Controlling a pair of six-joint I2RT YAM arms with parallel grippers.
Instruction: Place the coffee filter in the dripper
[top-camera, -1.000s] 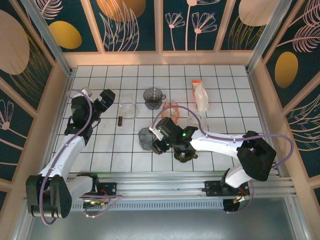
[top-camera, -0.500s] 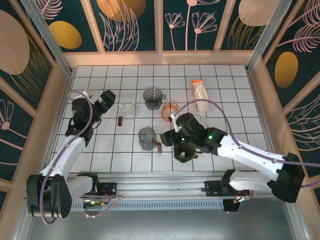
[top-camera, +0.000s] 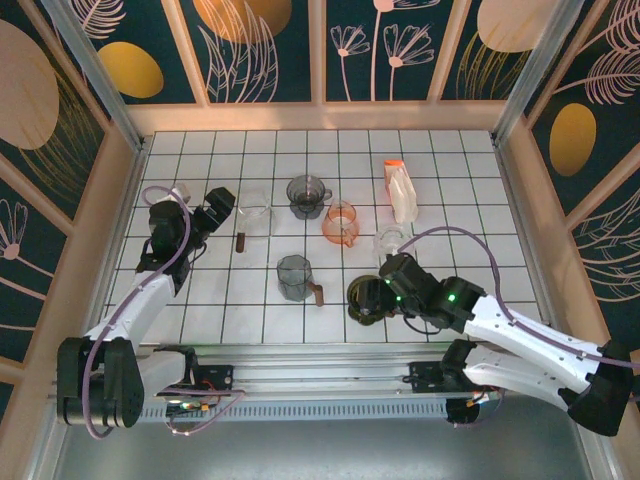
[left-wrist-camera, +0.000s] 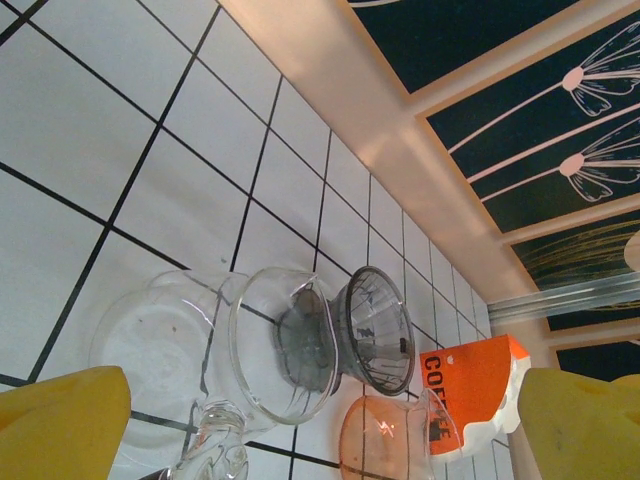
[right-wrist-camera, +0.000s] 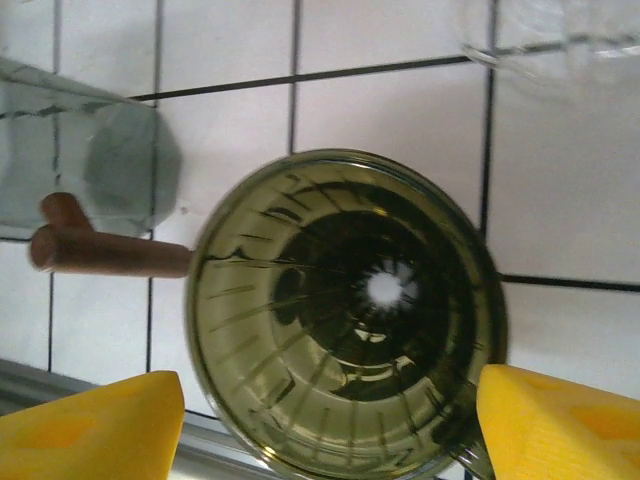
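Near the front edge of the table, the right gripper hung over the dark dripper. A second before, it had been further left, by the grey cup. The arm had since swung back to the right. Its jaws had also been getting wider. Now the yellow pads stood spread, one on each side of the dripper, holding nothing.

The dripper had not moved. It sat just right of the cup's brown handle. Inside it looked bare: the ribs and the little hole at the bottom were plain to see, with no paper over them. Where the filter was I could not tell. So the job looked not done yet, and the filter had to be found and picked up first.

Far off on the left, the left gripper had hardly moved. Its jaws were wide and empty, beside the glass jug.
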